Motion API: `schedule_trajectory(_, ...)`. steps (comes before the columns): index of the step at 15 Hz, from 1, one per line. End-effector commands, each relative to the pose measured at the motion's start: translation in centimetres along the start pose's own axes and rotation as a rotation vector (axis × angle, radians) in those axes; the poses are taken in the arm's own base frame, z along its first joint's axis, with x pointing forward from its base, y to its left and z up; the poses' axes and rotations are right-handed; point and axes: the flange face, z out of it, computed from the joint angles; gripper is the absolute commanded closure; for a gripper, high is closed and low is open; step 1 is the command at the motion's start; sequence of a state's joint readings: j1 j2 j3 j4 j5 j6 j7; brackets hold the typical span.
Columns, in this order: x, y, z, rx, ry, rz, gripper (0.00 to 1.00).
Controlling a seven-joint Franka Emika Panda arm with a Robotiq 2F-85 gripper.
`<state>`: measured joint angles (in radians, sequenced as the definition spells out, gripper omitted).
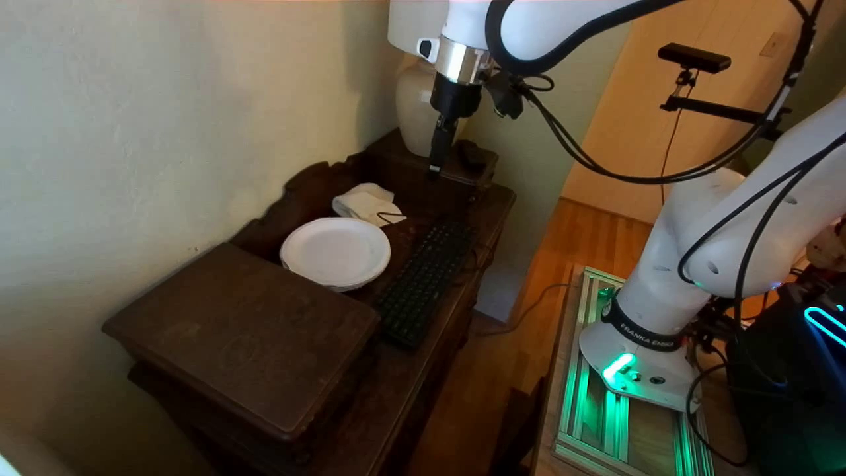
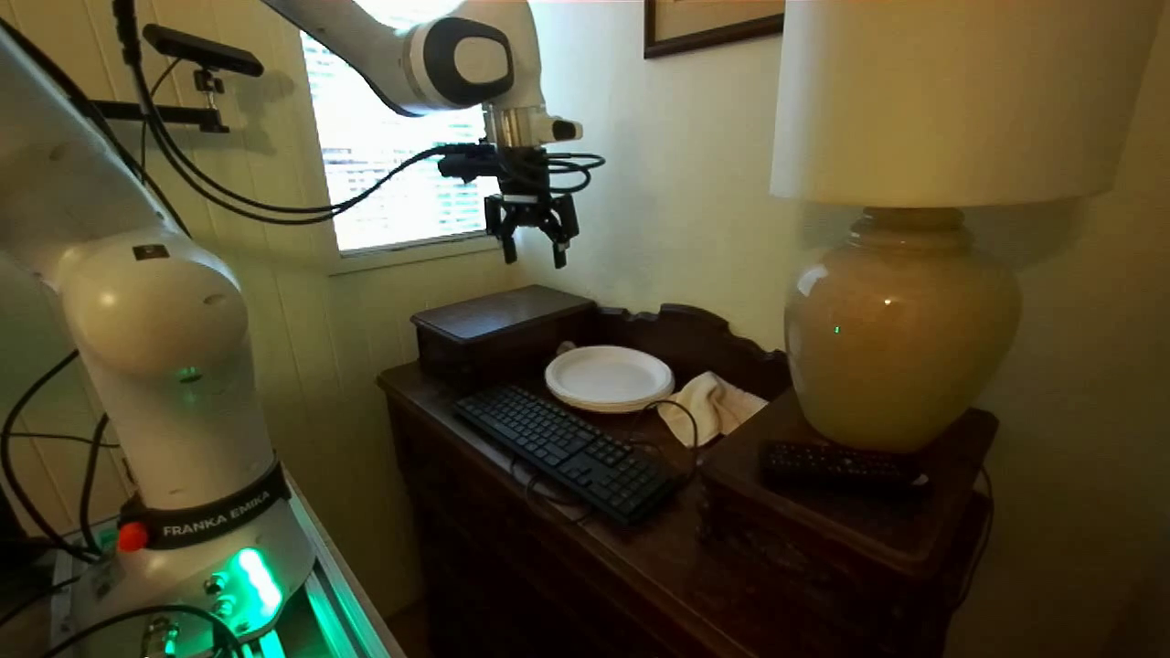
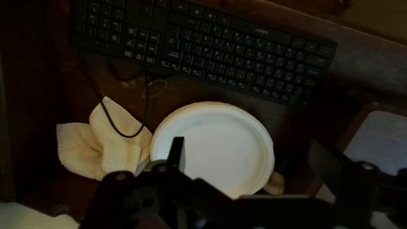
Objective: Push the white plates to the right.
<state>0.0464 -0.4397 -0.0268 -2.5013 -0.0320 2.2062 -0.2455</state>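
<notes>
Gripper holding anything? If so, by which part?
Nothing held: the gripper hangs open and empty, up in the air, clear of the white plates.

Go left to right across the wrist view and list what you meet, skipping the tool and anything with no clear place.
Cream cloth → white plates → wooden box. The keyboard, stretching across the upper part, has no clear place, so it is left out.

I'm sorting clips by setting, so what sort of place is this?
Probably a room in a home: a shaded lamp stands on a dark wooden dresser, and a framed picture hangs on the wall.
</notes>
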Motion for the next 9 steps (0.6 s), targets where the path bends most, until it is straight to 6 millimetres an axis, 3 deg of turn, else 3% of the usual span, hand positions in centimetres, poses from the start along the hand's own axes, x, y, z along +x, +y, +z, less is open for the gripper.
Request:
schedule_trajectory(1, 1.4, 1.8, 2.8, -0.008, -0.021, -0.140, 0.00)
schedule_trajectory(4, 2.5, 2.5, 5.0, 0.033, -0.038, -0.237, 0.00)
schedule_trajectory(5, 1.2, 2.0, 4.0, 0.011, -0.032, -0.183, 0.00)
schedule_trajectory(9, 2.0, 2.4, 5.3, 0.021, -0.053, -0.222, 0.00)
